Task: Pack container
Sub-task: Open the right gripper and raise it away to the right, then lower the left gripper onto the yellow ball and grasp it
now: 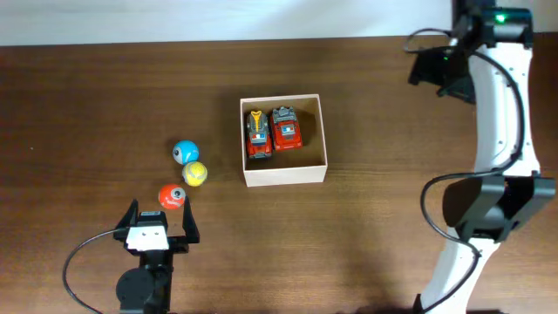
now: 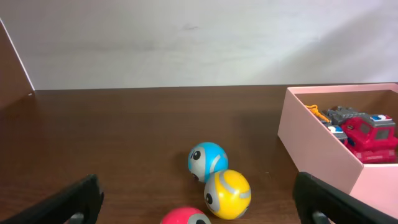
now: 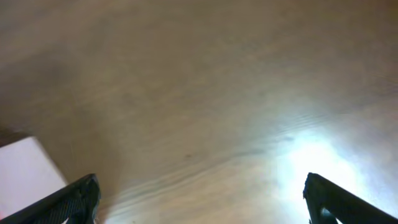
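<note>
Left claw (image 1: 160,212): gaped wide, empty, at 8 o'clock of the container (image 1: 284,173). Red ball (image 1: 171,197) lay just at the claw's 12. Blue ball (image 1: 185,153) and yellow ball (image 1: 194,174): close together at the container's 9. Container stood mid-way across the desk (image 1: 87,105), two red toy trucks (image 1: 273,131) side by side inside. Right claw (image 3: 200,186): gaped wide, empty, at its 2 o'clock.

The dark wooden table (image 1: 87,96) carries the container (image 1: 285,177) near its middle. Left of the container, three balls lie in a close line: a blue ball (image 1: 185,153), a yellow ball (image 1: 193,174) just beside it, and a red ball (image 1: 171,197) nearest the front.
</note>
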Controlling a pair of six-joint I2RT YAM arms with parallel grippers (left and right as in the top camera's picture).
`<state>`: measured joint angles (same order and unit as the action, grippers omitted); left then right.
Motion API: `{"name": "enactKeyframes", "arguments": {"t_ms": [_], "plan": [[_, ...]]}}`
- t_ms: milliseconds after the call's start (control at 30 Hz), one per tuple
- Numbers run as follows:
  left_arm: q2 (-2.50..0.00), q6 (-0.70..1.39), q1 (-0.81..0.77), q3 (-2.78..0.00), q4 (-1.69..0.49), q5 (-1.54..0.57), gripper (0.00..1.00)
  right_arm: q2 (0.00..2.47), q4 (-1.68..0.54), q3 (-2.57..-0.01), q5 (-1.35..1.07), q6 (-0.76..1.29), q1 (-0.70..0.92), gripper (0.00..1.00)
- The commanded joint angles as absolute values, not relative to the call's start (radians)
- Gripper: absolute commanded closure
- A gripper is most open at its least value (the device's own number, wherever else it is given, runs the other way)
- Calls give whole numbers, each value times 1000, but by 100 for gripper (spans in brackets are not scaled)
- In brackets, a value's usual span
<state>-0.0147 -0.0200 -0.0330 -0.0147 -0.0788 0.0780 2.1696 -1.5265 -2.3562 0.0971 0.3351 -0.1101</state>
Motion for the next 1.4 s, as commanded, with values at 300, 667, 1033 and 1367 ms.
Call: {"name": "enactKeyframes", "arguments": {"t_ms": [300,667,1033,1367], "plan": [[-7,-83,-28,-9,-13,120,1,2151,-1492,-2121,102,349,-190,1],[-153,27,-28,-249,-171,14,1,2151,-1491,-2114,102,349,-190,1],[-960,26,-28,-1055,-742,-9,1,2151,-1491,-2114,102,349,-191,1],[-1416,27,-28,-1333,-1140,-155,1,2151,-1491,-2114,102,349,-191,1]]}}
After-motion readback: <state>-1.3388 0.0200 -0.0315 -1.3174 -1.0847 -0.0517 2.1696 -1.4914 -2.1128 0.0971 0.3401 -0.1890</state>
